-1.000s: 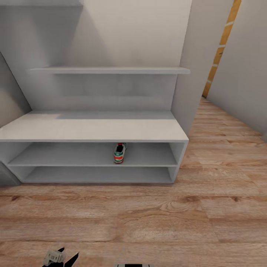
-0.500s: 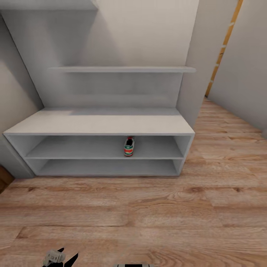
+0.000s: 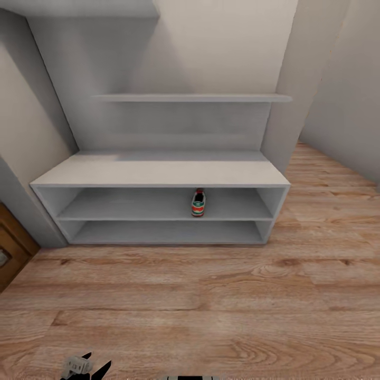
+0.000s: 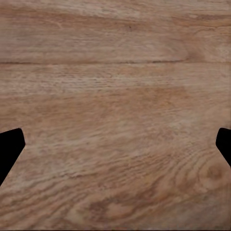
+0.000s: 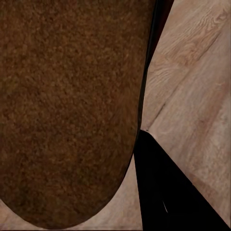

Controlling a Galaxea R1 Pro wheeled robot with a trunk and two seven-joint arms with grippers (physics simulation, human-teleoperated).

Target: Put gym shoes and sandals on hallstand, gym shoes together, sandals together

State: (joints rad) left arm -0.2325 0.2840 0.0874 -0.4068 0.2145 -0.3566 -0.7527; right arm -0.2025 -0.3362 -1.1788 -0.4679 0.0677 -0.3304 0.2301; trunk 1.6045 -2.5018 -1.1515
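Fingers of both arms hang over the corridor floor [image 3: 211, 306], one gym shoe [image 3: 198, 203] already on the hallstand [image 3: 158, 173].
Left fingers [image 4: 10, 149] stand spread wide with only wood planks between them; a right finger [image 5: 168, 192] lies against a brown sandal [image 5: 67, 110] that looms close to the camera, though whether it is gripped I cannot tell. Farther out, the gym shoe sits on the hallstand's upper open shelf, right of centre, its heel toward the robot. A brown panel [image 3: 13, 248] shows at the left edge.
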